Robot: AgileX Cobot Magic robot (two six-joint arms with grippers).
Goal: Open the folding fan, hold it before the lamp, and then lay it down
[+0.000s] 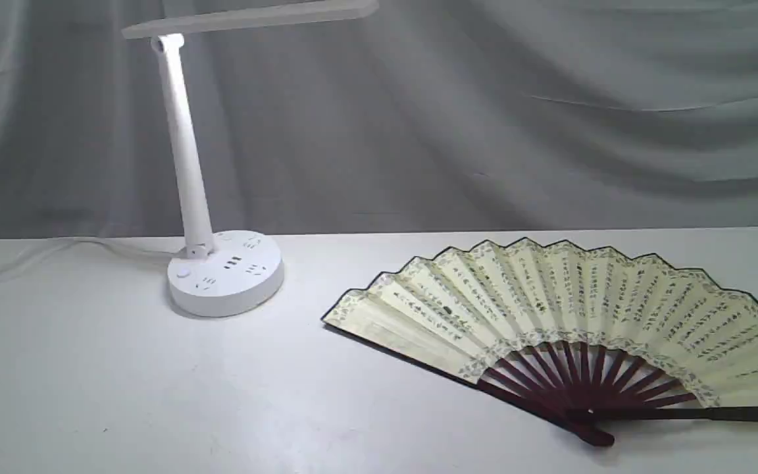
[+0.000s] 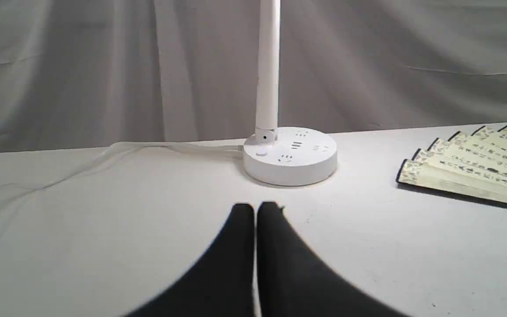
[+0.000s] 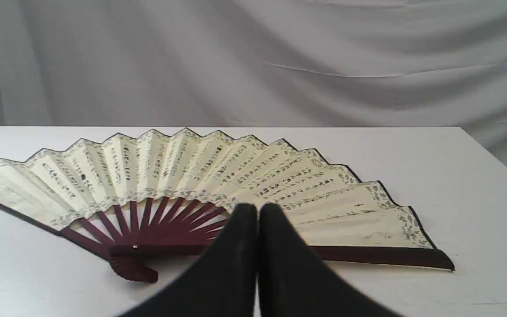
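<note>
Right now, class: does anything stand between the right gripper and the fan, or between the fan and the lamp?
Nothing visible does. The right gripper, shut, points straight at the open fan with nothing between them. Only a stretch of table lies between the fan and the lamp.

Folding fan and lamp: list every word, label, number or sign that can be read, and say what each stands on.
On the folding fan: columns of black script across the cream leaf, too small and blurred to quote in any view.
On the lamp: only sockets and buttons on the round base; no label, brand or number is legible.
Nothing else in view carries text.
</note>
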